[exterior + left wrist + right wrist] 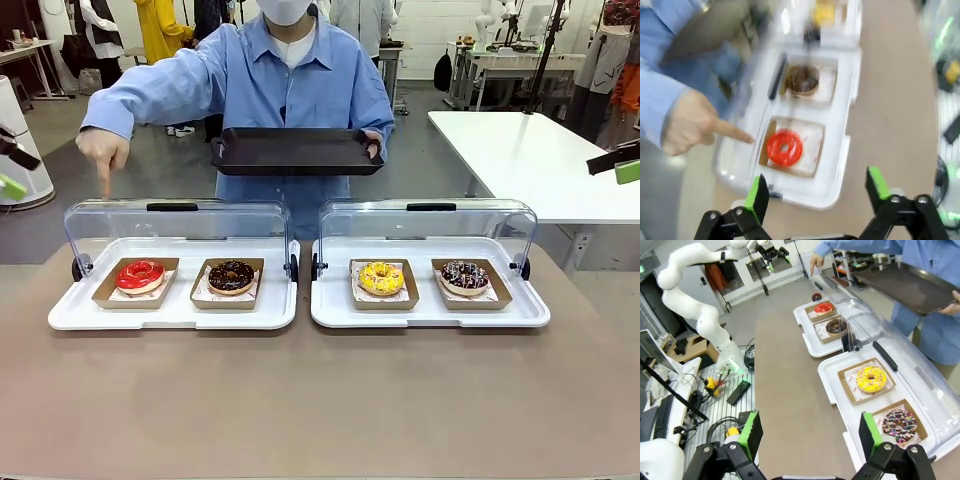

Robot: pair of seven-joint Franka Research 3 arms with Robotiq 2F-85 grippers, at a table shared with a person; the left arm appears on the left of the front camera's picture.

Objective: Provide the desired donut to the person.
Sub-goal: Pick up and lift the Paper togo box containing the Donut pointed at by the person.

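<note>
While the person's hand (103,152) points over raised lid (175,228) at red donut (140,274) | left gripper (817,185), right gripper (810,425): agape, empty

Robotics lab: white robot arm (696,310), loose floor cables (720,426), plain white worktables (525,150).

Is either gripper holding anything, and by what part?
No. The left gripper and right gripper are empty, jaws open. The person's hand holds the black tray by its end rim; the other hand points at the red donut.

Four donuts (140,275), two cases (180,312) — apparently one tray (295,150)
</note>
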